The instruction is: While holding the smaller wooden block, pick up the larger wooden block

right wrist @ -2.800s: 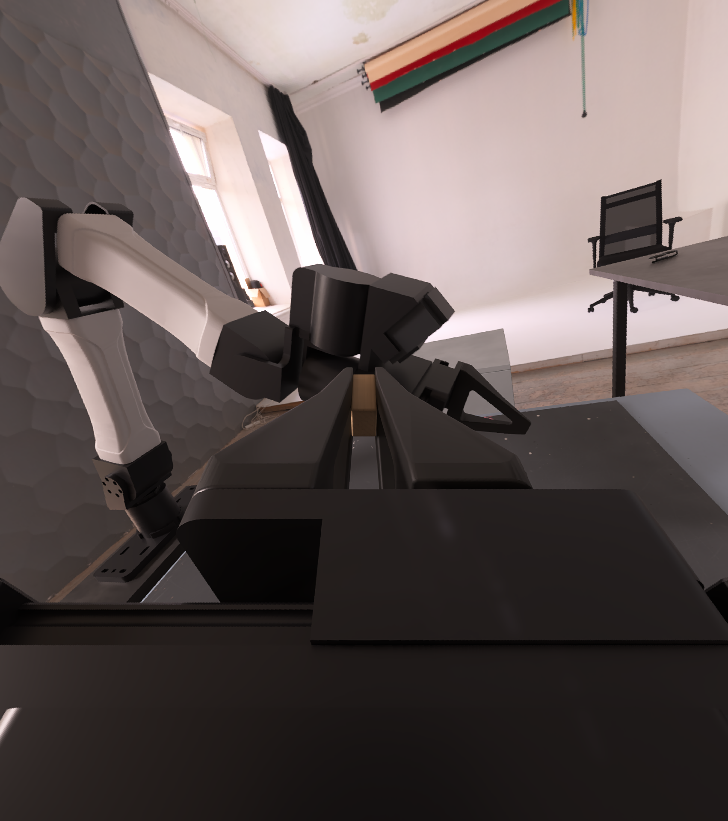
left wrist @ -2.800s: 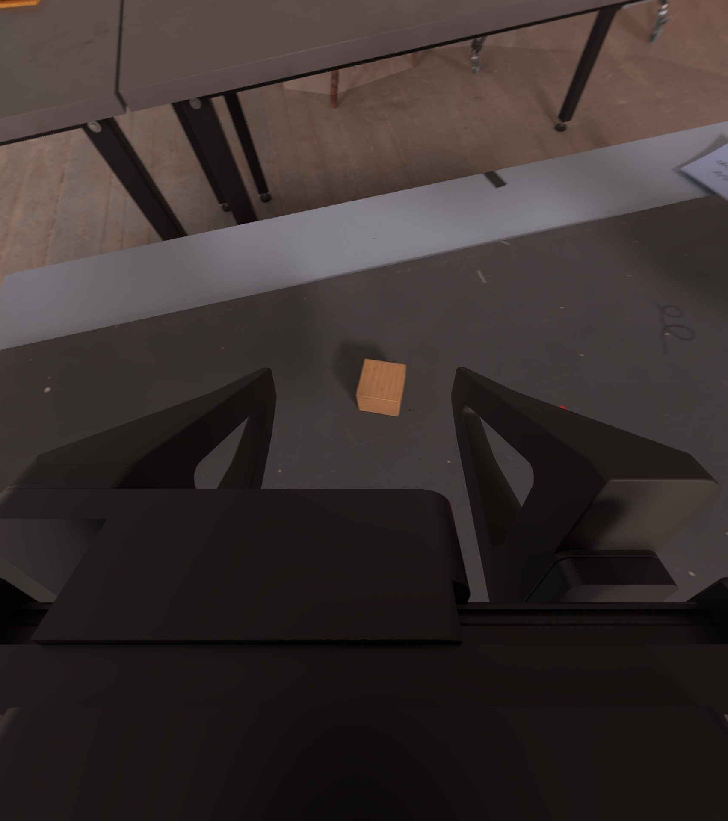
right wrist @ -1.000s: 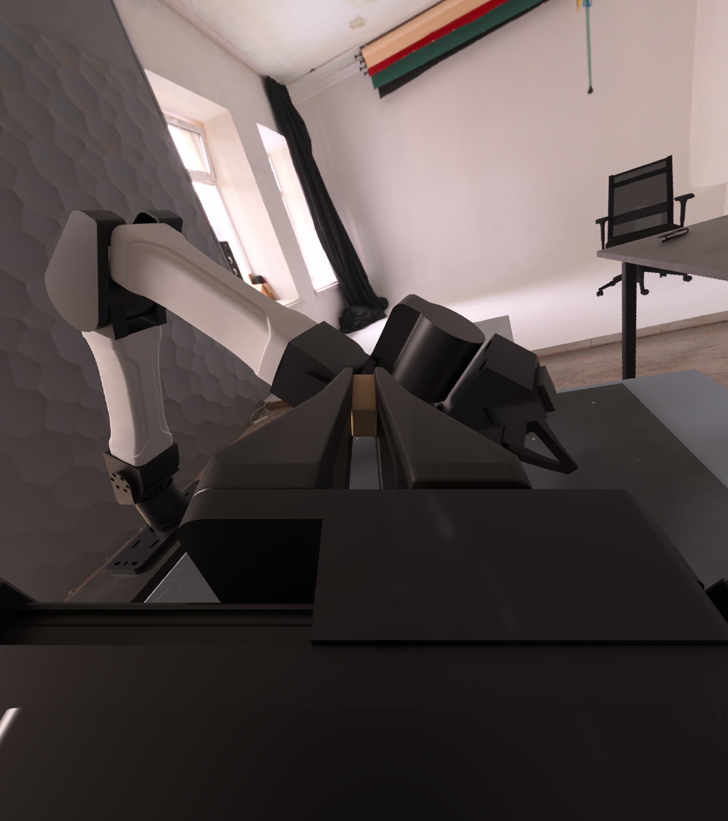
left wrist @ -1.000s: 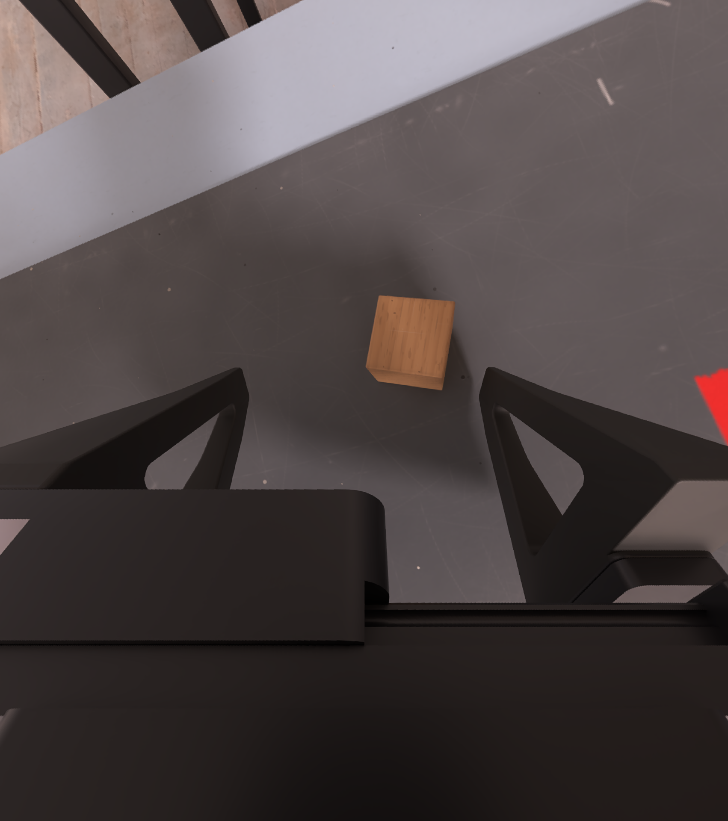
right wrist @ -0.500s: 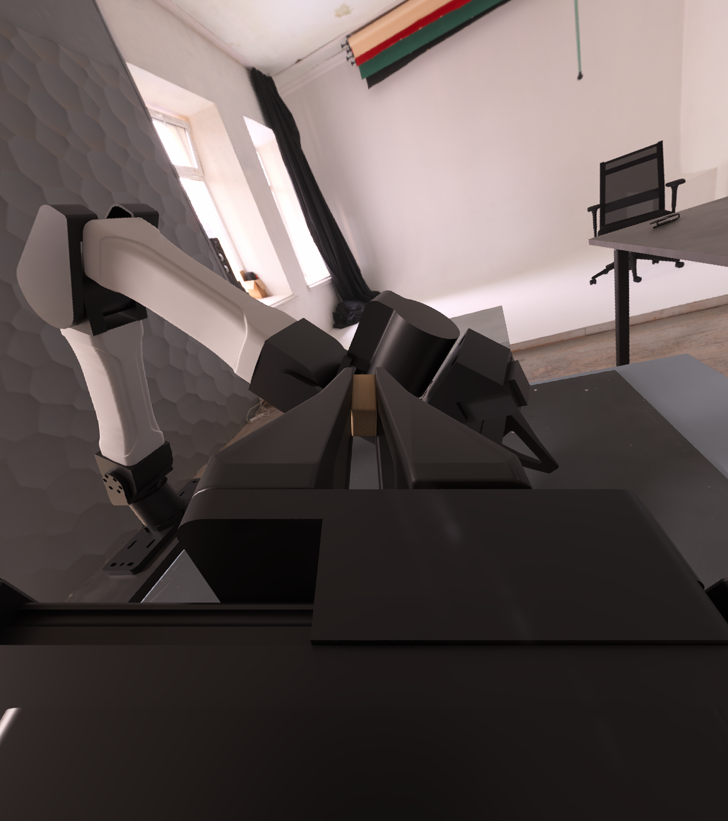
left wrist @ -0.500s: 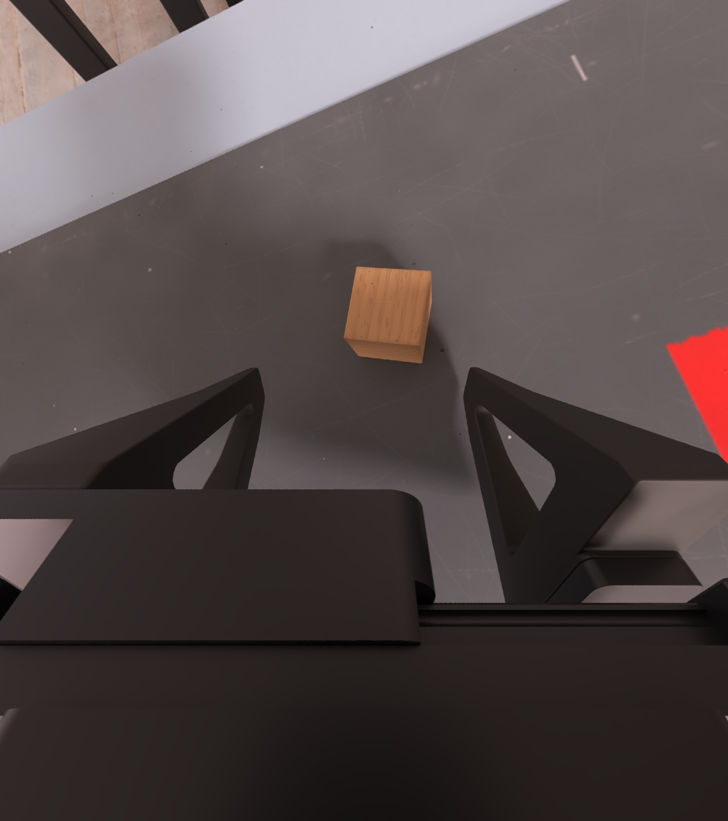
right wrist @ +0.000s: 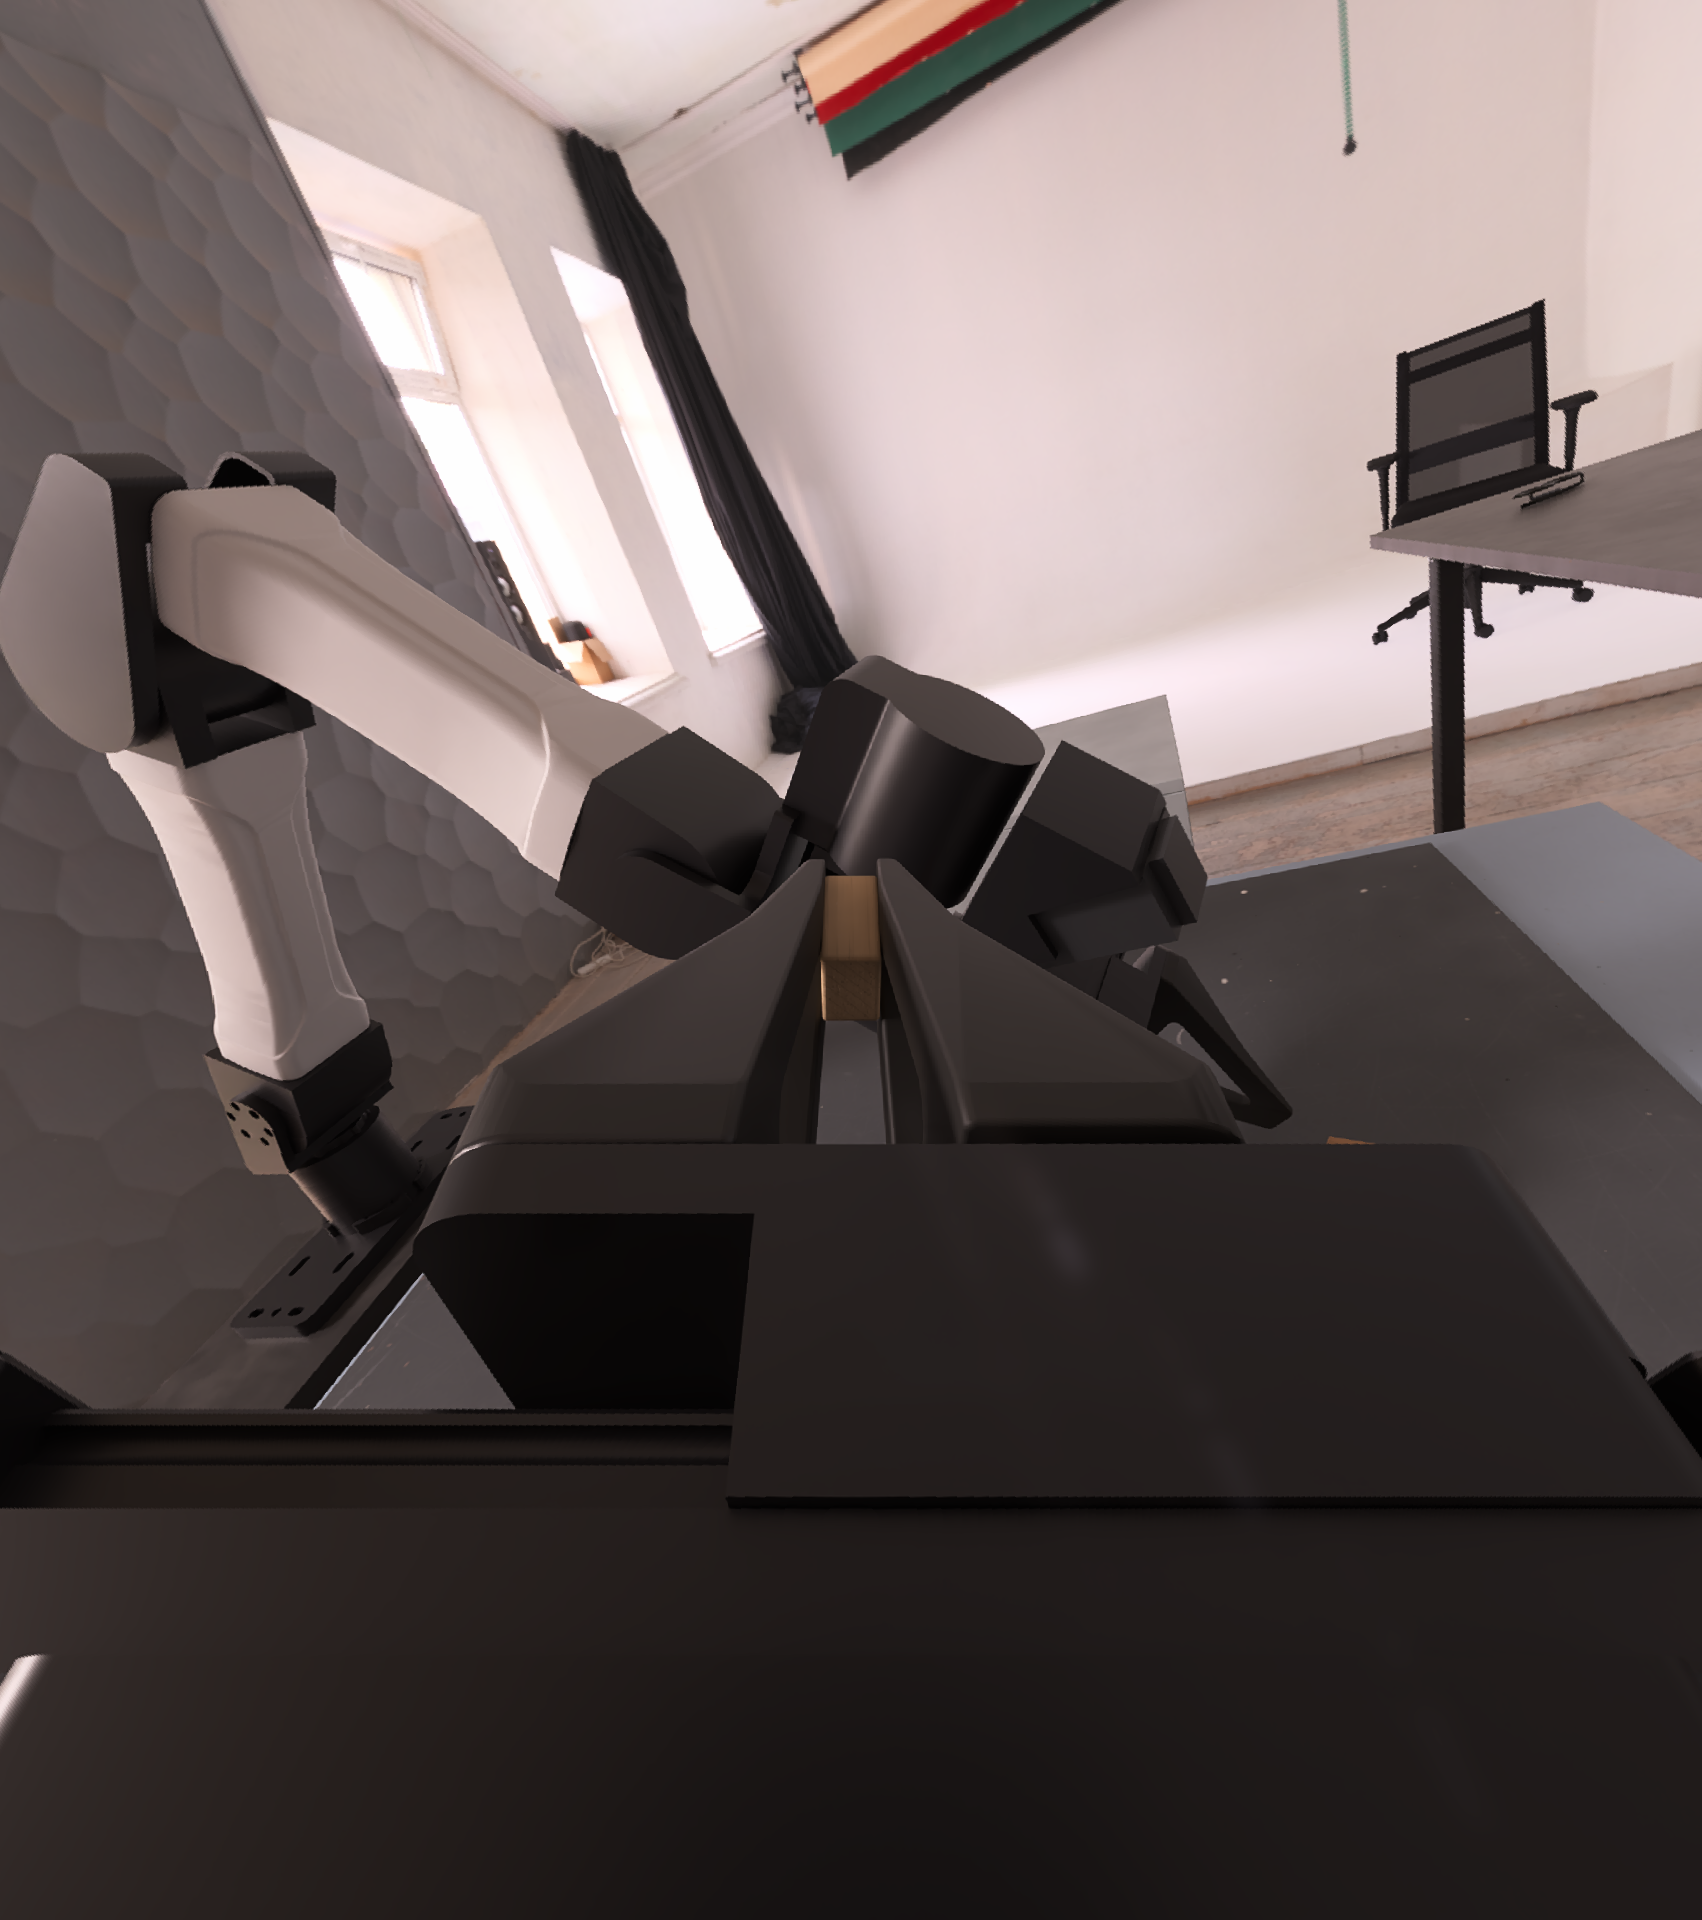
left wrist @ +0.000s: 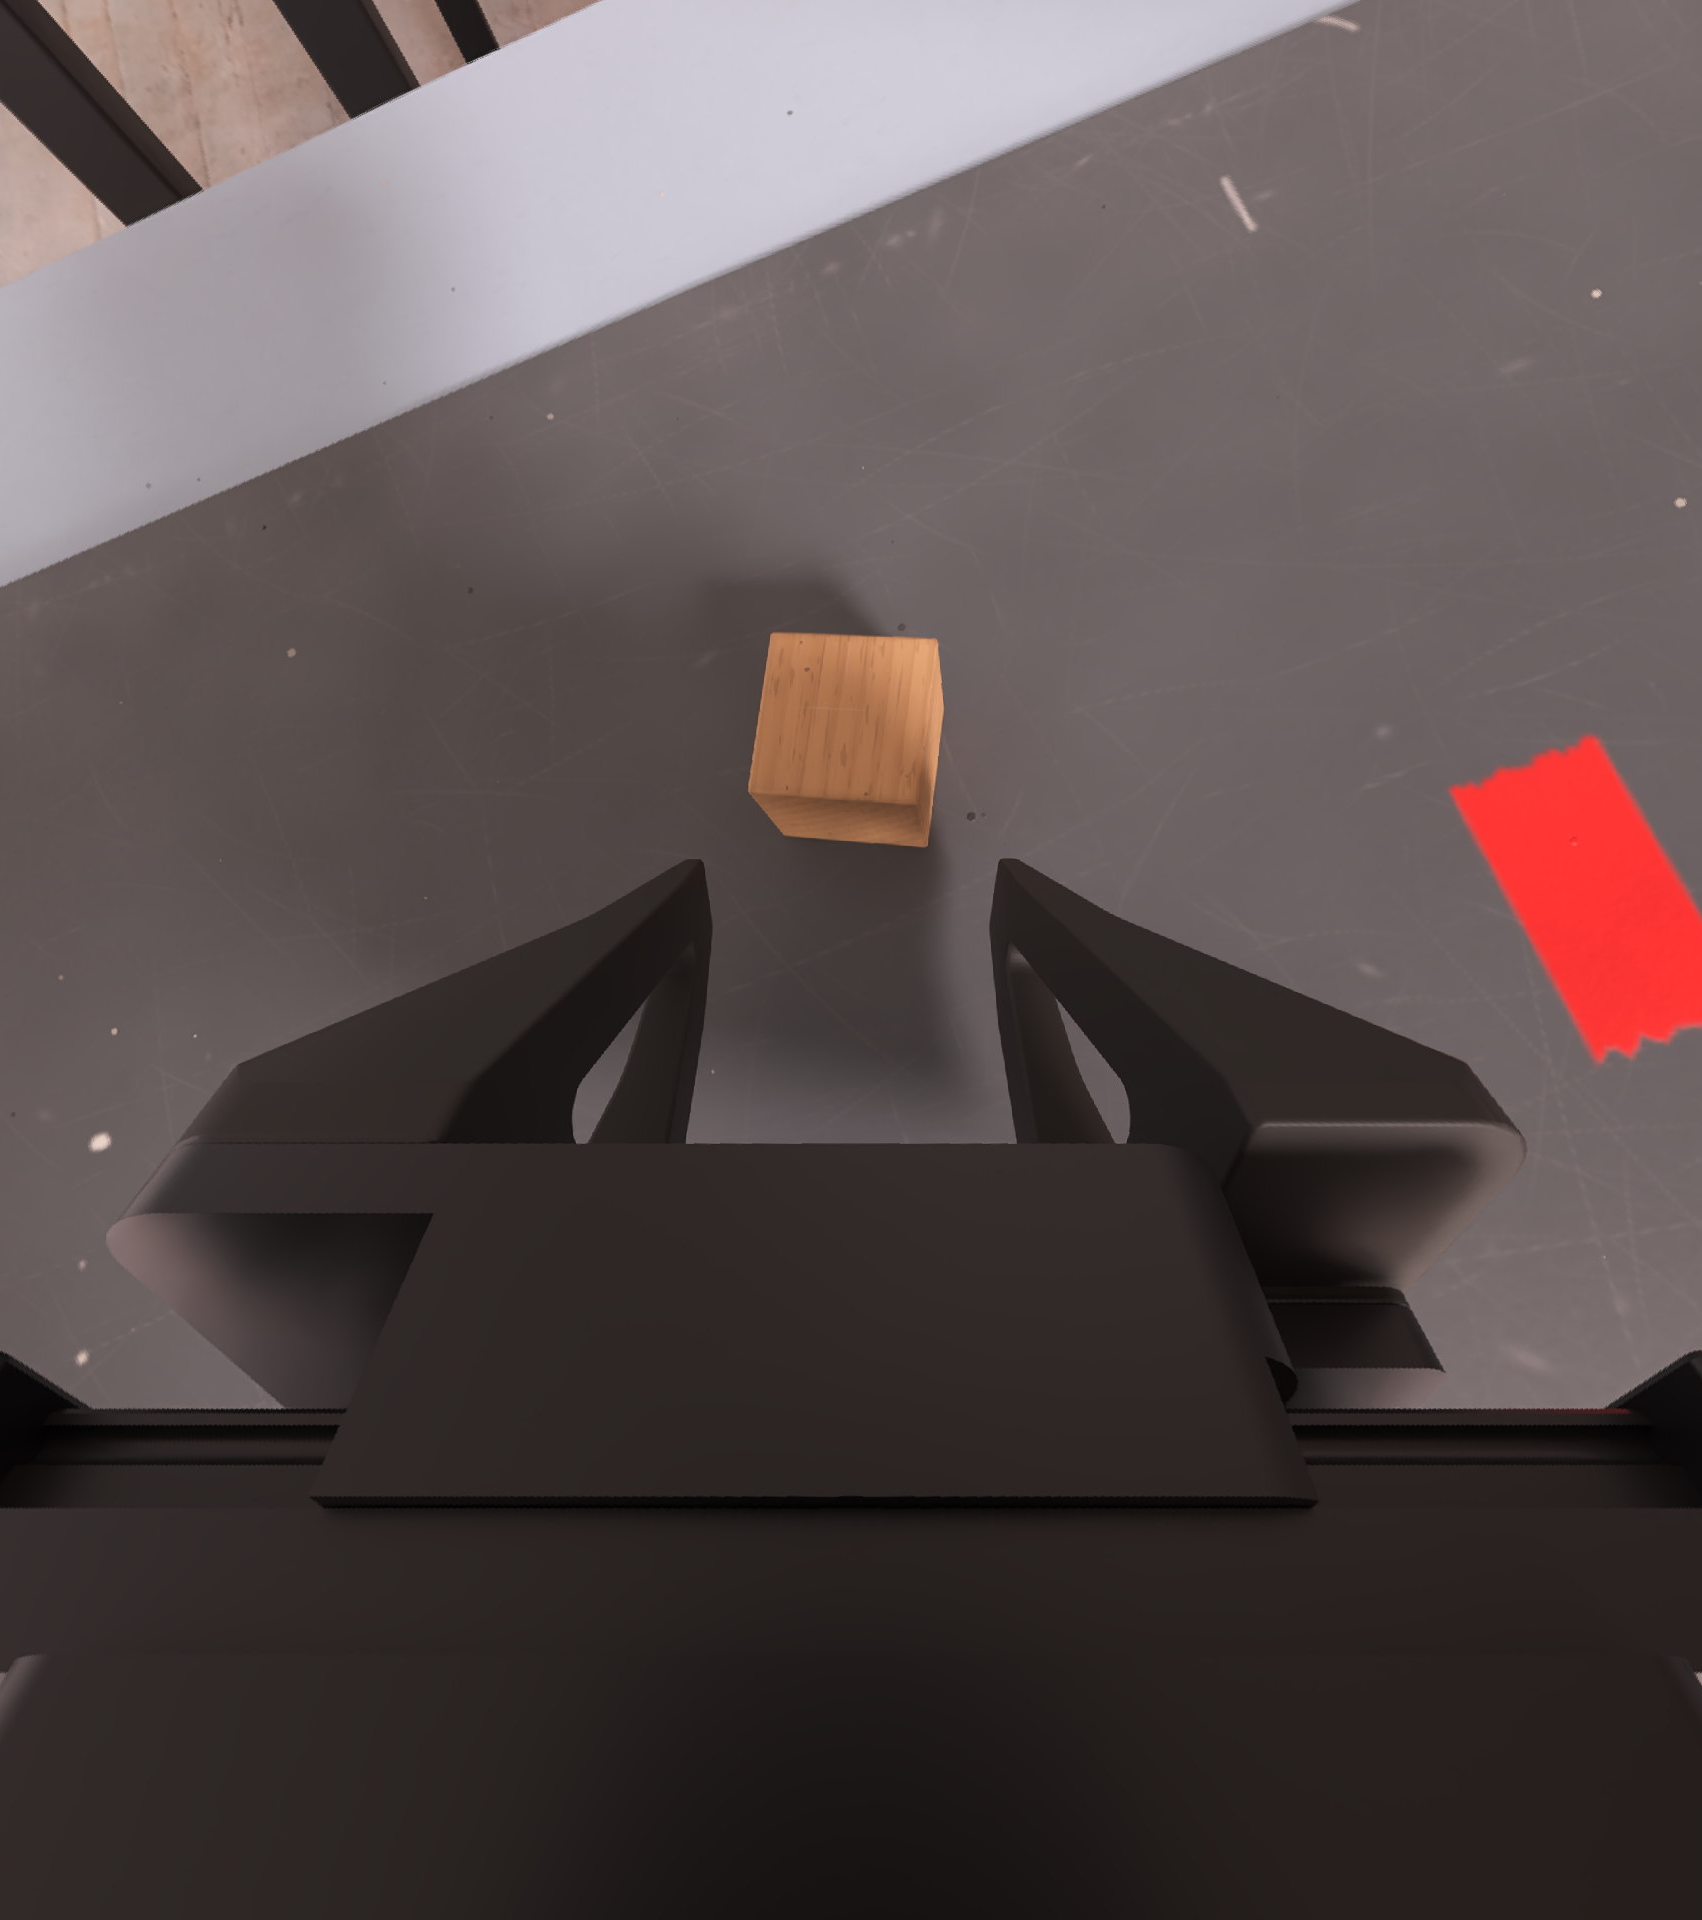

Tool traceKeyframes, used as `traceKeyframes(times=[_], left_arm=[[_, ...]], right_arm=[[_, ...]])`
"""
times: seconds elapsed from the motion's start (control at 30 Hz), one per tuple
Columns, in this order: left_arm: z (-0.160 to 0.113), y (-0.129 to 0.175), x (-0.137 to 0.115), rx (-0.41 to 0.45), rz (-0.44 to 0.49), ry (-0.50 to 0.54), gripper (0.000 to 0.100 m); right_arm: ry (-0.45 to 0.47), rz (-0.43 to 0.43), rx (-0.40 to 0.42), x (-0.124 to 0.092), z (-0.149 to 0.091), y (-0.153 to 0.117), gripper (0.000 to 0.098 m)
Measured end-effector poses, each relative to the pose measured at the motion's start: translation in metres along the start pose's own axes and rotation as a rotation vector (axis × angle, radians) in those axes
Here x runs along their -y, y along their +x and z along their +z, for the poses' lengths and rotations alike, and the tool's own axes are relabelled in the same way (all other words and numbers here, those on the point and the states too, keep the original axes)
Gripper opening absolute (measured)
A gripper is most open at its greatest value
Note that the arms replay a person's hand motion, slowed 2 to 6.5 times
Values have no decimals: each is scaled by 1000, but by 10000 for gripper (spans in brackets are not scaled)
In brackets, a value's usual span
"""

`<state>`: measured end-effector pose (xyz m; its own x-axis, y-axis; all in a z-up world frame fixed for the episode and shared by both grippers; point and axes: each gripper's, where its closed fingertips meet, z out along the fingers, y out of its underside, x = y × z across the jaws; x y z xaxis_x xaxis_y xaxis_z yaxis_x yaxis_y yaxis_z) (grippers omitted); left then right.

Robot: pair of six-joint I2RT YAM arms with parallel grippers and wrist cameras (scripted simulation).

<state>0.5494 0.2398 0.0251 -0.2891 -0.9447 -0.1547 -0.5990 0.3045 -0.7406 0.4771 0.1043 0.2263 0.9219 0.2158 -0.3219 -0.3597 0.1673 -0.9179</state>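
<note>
Gripping the smaller wooden block [right wrist: 849,943] tightly, the right gripper [right wrist: 849,951] waits while the left gripper [left wrist: 849,878], moderately open, hovers just behind the larger wooden block [left wrist: 845,734], seemingly rigid, light, best pinched on its opposite side faces.

The larger wooden block [left wrist: 845,736] is set on the worktop [left wrist: 1242,499] near its far edge, with tape [left wrist: 1600,896] to its right.
</note>
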Motion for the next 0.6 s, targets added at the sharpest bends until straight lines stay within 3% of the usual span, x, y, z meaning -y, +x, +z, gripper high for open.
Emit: traceKeyframes(times=[0.23,0.47,0.6], left_arm=[[3,0,5,-10,-7,11,458],[7,0,9,-34,-28,21,312],[9,-2,11,-40,-32,18,304]], right_arm=[[-13,-5,-5,-2,2,0,80],[-20,-7,-11,-4,2,2,80],[-25,-6,-15,-5,3,3,80]])
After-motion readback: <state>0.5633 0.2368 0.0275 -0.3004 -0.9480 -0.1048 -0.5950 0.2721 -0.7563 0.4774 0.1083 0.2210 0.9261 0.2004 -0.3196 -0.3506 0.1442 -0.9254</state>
